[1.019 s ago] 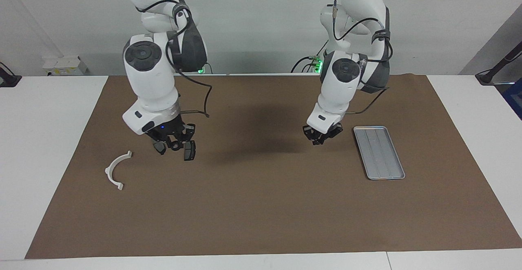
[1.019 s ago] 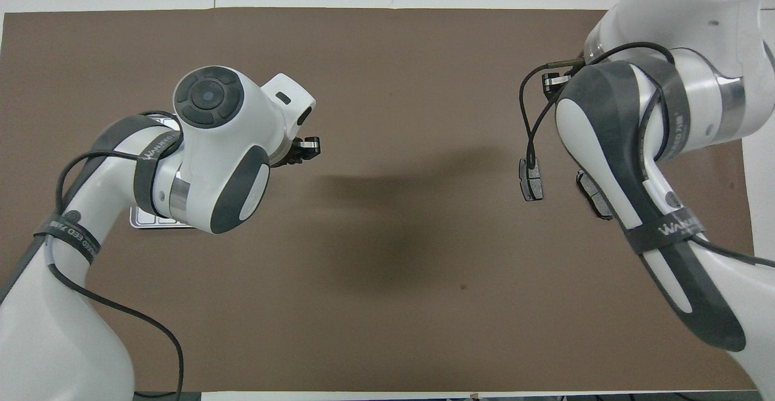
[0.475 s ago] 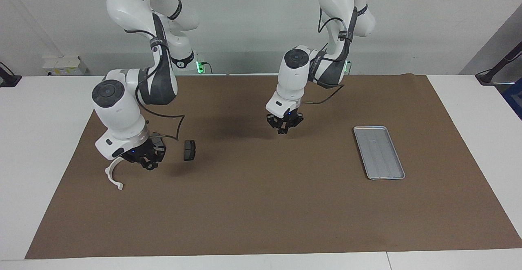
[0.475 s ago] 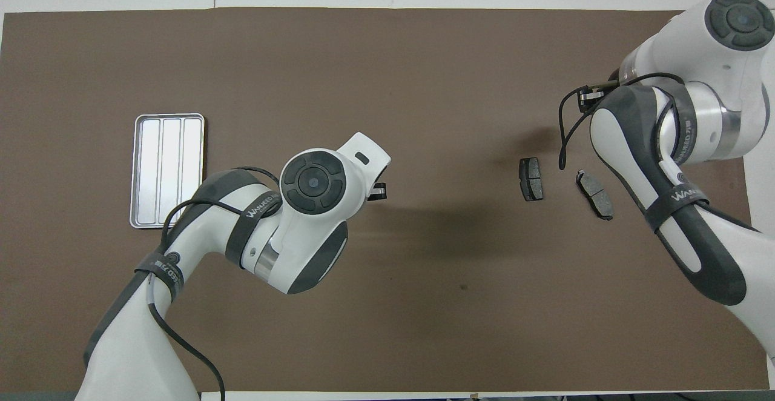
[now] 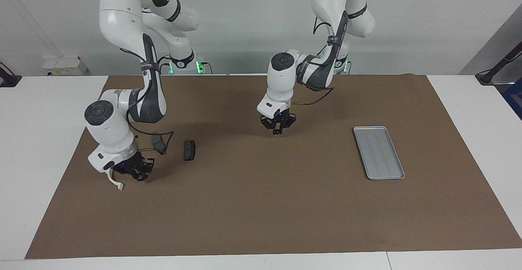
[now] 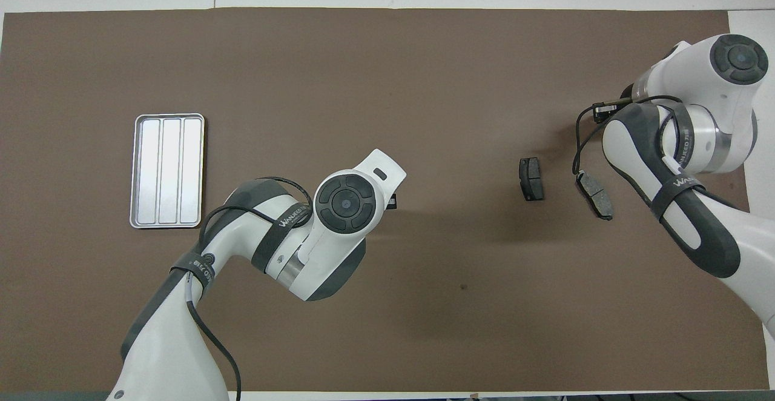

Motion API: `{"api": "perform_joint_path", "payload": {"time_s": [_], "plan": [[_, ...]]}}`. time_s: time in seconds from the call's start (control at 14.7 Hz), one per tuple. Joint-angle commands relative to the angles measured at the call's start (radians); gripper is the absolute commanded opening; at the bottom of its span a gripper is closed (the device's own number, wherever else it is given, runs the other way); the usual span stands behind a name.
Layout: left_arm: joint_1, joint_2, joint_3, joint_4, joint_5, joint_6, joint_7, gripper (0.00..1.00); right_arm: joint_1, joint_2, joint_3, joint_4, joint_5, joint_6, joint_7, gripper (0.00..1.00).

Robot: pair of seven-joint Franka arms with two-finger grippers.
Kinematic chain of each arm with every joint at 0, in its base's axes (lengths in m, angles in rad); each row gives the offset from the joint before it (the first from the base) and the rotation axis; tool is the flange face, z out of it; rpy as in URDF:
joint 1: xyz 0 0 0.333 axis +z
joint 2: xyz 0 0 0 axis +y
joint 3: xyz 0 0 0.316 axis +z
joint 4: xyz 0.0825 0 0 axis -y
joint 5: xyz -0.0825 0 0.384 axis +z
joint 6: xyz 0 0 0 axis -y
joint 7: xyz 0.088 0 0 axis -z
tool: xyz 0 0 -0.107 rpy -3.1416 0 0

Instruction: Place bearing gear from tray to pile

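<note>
While the left pincer (image 5: 277, 129) hangs clenched over the middle of the brown mat (image 5: 261, 213), two dark pads lie toward the right arm's end. The first pad (image 5: 158, 143) sits by the right arm's cable, and the second pad (image 5: 189, 150) lies just beside it, not touching. Well apart, toward the left arm's end, the tray (image 5: 379, 152) runs lengthwise away from the robots. Farthest out, the right pincer (image 5: 135, 172) is down low at the white bracket (image 5: 116, 182); gripping or not, I cannot tell.
</note>
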Motion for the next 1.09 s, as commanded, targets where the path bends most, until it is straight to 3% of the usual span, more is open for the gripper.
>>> {"api": "perform_joint_path", "payload": {"time_s": [0.0,0.75,0.81,0.88,1.02], "plan": [[-0.014,0.015,0.016,-0.014,0.03,0.042,-0.025,0.06,-0.014,0.022,0.014,-0.004,0.016,0.046,-0.027,0.0],[-0.001,0.035,0.016,-0.034,0.032,0.087,-0.025,0.06,-0.008,0.037,0.016,-0.009,0.019,0.079,-0.018,0.0],[-0.001,0.035,0.016,-0.034,0.032,0.09,-0.025,0.06,-0.008,0.037,0.016,-0.009,0.02,0.08,-0.018,0.09],[0.001,0.035,0.016,-0.037,0.032,0.094,-0.025,0.06,-0.006,0.037,0.016,-0.009,0.02,0.08,-0.015,0.34],[0.001,0.035,0.018,-0.051,0.032,0.111,-0.024,0.06,-0.003,0.037,0.016,-0.009,0.02,0.079,-0.001,0.7]]}}
